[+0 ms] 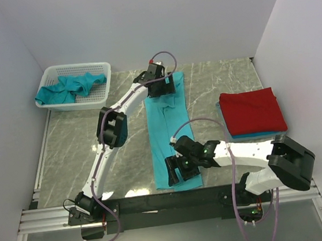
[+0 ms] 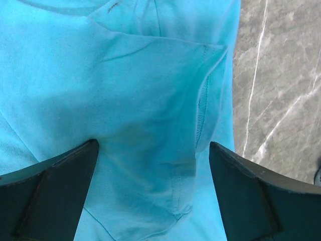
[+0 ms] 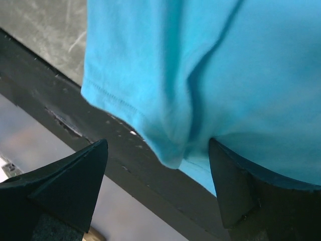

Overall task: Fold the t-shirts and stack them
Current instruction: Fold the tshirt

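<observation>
**Top view.** Locate the white basket (image 1: 79, 66) at the far left of the grey marbled table (image 1: 93, 140); it holds crumpled teal shirts (image 1: 70, 87). To the right of the basket, a teal t-shirt (image 1: 162, 132) lies as a narrow strip. Its long axis runs from the far side to the near edge. Farther right of the basket, a folded red shirt (image 1: 250, 112) rests on a blue one (image 1: 256, 135). Plain pale walls enclose the table. The left claw (image 1: 160, 88) is over the strip's far end, nearest the basket. The right claw (image 1: 180, 173) is at the near end.

**Left wrist view.** The left claw (image 2: 153, 150) is fully released, its jaws spread over the cloth (image 2: 140, 75) and gripping nothing.

**Right wrist view.** The right claw (image 3: 158, 145) is spread wide. The shirt hem (image 3: 200, 65) hangs between its jaws, unclamped, over a black rail (image 3: 75, 110).
</observation>
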